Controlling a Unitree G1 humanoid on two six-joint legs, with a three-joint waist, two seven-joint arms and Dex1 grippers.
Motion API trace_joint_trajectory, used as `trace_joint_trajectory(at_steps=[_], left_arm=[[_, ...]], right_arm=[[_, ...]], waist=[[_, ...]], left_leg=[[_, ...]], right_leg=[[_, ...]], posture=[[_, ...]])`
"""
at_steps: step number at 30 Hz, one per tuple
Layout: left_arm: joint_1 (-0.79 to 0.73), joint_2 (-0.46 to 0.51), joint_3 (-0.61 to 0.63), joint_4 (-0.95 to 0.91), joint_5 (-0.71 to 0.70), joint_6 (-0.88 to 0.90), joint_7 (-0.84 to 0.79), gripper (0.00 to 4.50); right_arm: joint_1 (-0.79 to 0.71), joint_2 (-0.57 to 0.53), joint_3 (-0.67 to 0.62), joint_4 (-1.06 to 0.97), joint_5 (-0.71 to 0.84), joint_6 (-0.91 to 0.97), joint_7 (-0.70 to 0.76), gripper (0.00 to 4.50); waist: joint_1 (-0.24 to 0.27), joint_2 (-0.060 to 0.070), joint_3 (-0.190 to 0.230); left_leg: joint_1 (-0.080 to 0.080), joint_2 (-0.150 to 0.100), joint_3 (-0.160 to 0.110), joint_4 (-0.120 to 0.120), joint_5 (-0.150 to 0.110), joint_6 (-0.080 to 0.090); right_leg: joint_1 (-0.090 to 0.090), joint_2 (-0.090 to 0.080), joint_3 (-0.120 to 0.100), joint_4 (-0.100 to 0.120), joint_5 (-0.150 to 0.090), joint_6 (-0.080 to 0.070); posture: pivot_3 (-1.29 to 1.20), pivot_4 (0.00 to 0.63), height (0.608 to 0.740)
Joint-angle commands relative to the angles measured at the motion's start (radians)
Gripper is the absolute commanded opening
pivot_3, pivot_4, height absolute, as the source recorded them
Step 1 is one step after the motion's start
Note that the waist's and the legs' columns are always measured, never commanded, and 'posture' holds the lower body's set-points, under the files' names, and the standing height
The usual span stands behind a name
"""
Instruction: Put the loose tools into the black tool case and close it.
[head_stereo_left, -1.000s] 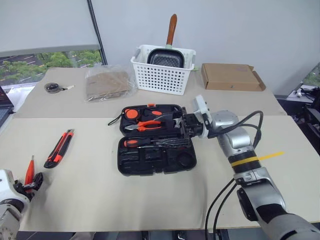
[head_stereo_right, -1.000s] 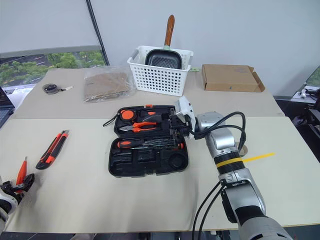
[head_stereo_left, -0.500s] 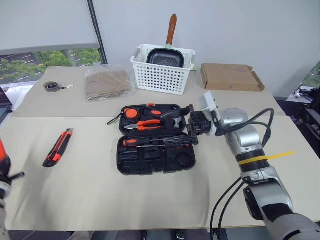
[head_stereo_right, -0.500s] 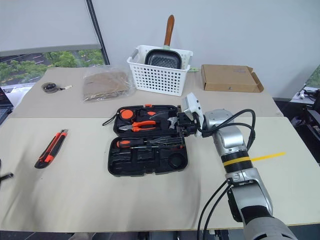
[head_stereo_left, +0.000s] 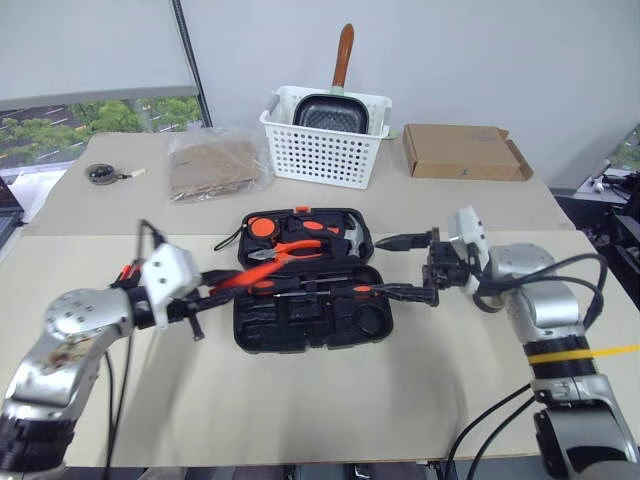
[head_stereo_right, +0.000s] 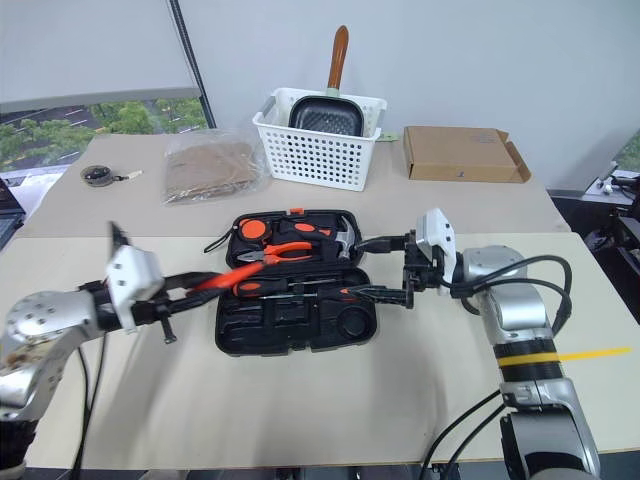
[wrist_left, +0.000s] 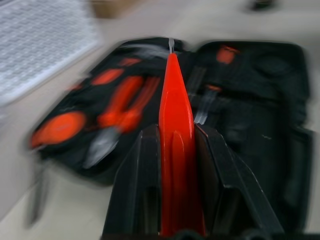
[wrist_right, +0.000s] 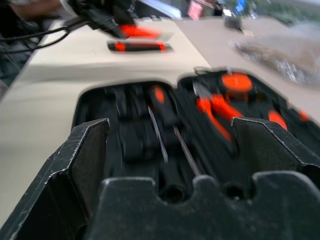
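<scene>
left pincer (wrist_left: 175, 220) clamped on small red screwdriver (wrist_left: 175, 145), aimed at open black tool case (head_stereo_left: 305, 320) mid-table for slotting | right pincer (head_stereo_left: 408, 268) wide open, empty, beside case's edge, clear

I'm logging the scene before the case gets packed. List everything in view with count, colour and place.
black tool case: one, black, open at the table's middle, holding orange-handled pliers, a hammer and screwdrivers.
small red screwdriver: one, red, gripped in the left pincer, tip toward the case.
utility knife: one, red and black, on the table left of the case.
tape ring: one, brownish, far left.
plastic bag: one, clear over brown, behind the case.
white basket: one, far middle, holding a dark pan with a brown handle.
cardboard box: one, brown, far right.
table: one, beige.
left pincer: shut on the red screwdriver.
right pincer: open, at the case's right edge.
</scene>
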Motion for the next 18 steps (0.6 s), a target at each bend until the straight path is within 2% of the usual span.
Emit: trace_joint_trajectory(at_steps=[1,8,18], left_arm=[[-0.125,0.014,-0.113,0.142,0.104,-0.087,-0.116,0.48],[-0.278,-0.052,-0.233,0.29,0.193,-0.144,-0.197,0.48],[-0.326,-0.114,-0.276,0.364,0.274,-0.156,-0.185,0.48]], right_arm=[[0.042,-0.036,-0.057,-0.097,0.018,0.004,-0.047,4.5],[0.118,-0.054,-0.081,-0.168,0.03,0.012,-0.101,4.5],[0.17,-0.085,-0.097,-0.179,0.048,0.009,-0.079,4.5]], waist=[[0.003,0.0,0.0],[0.007,0.0,0.0],[0.007,0.0,0.0]], left_leg=[[0.0,0.0,0.0,0.0,0.0,0.0],[-0.001,0.0,-0.001,0.002,0.0,0.001],[-0.001,-0.001,0.0,0.003,-0.001,0.003]], right_leg=[[0.0,0.0,0.0,0.001,0.0,0.0],[0.001,0.0,0.0,0.001,0.0,0.0],[0.001,0.0,0.001,0.001,0.0,0.0]], posture=[[0.0,0.15,0.7],[0.0,0.15,0.7],[0.0,0.15,0.7]])
